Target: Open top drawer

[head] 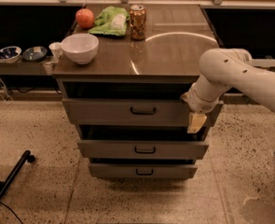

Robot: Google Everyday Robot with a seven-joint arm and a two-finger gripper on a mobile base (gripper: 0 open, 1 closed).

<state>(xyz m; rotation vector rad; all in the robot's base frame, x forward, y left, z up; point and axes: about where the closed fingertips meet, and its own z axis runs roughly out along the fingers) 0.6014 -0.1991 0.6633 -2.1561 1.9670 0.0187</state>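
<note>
The top drawer (104,111) is the widest grey front under the counter top, with a small black loop handle (143,110) at its centre. Its front stands a little out from the cabinet, with a dark gap above it. My gripper (195,122) hangs from the white arm (239,73) at the drawer's right end, in front of the front panel and well right of the handle. Its tan fingertip points downward.
The mid drawer (144,149) and bottom drawer (143,171) step out below. On the counter (174,50) stand a white bowl (79,47), an apple (85,18), a green bag (110,21) and a can (137,15). A black leg (9,181) lies on the floor at left.
</note>
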